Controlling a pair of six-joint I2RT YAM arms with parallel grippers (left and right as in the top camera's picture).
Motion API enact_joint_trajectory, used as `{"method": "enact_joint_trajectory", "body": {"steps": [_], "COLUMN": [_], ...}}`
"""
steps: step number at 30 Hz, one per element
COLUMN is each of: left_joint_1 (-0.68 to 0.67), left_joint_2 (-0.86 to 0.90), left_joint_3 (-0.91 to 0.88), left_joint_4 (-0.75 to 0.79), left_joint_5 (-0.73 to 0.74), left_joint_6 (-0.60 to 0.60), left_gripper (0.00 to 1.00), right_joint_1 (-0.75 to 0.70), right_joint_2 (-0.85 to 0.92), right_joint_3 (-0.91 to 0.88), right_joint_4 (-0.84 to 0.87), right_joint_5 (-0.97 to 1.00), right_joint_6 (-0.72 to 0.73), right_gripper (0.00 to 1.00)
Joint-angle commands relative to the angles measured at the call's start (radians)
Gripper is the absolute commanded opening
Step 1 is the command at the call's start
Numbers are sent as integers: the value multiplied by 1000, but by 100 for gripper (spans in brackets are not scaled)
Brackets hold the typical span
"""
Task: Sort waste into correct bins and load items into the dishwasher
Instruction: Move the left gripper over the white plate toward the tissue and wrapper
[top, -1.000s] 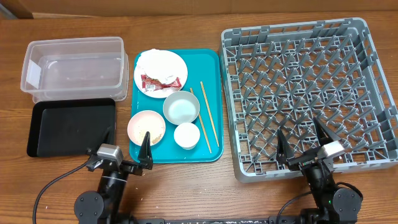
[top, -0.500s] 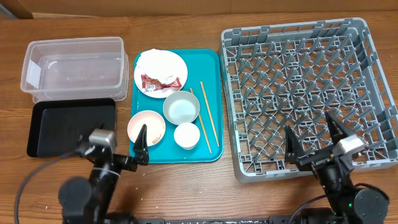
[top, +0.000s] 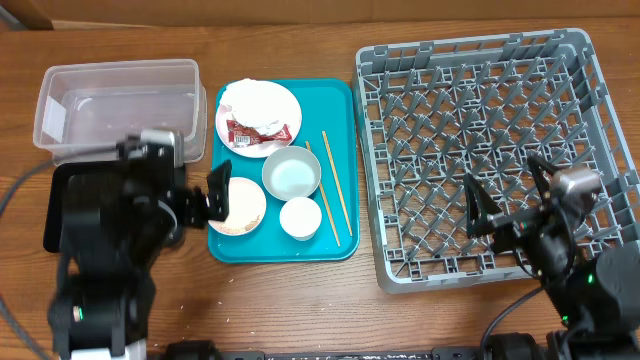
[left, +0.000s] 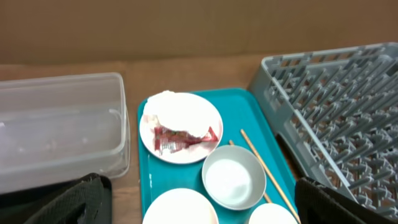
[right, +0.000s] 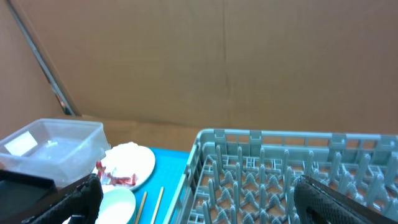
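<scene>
Counter (top: 300, 300): brown wood, under everything on my overhead feed.
Dish rack (top: 470, 42): grey, with lattice walls and a grid floor of upright pegs. It fills the right half of the frame.
Teal tray (top: 340, 120): centre of the frame, just left of the rack, carrying the tableware.
Clear tub (top: 118, 68): upper left, beside the teal tray's top left corner.
Black tray (top: 52, 225): left edge, directly below the tub. The left arm (top: 110, 250) hides most of it from me.
Left hand (top: 198, 200): over the teal tray's left edge. My wrist view puts its fingers wide apart at the two lower corners, gripping nothing.
Right hand (top: 510, 200): over the lower right part of the rack, fingers spread, gripping nothing.
Plate (top: 262, 150): round and pale, at the top left of the teal tray.
Grey bowl (top: 291, 172): just below the plate.
Pinkish bowl (top: 245, 205): lower left of the teal tray, its left rim overlapped by a left finger as I see it from above.
White cup (top: 299, 218): just below the grey bowl.
Chopsticks (top: 335, 190): a thin wooden pair lying along the teal tray's right side.
Napkin (top: 255, 100): white and crumpled, on the upper part of the plate.
Wrapper (top: 255, 132): small, red and printed, on the plate just below the napkin.
</scene>
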Motion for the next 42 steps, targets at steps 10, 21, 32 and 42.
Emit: {"method": "enact_joint_trajectory", "body": {"steps": [10,21,32,42], "left_joint_1": [4,-23,-225,-245], "left_joint_2": [455,681,918,1214], "left_joint_3": [294,309,749,1001], "left_joint_4": [-252,-64,-259,-391], "left_joint_5": [11,145,-257,-331], "left_joint_6": [97,-38,-285,-531], "left_gripper": [100,100,100,100], "right_joint_1": [5,5,5,5], "right_joint_2": [222,305,329,407], "right_joint_3": [161,161,161,161], "right_joint_4": [-112,-116,-99,-108], "right_joint_5": [-8,-117,-117,-158], "right_joint_6": [5,5,5,5], "right_gripper": [100,100,100,100]}}
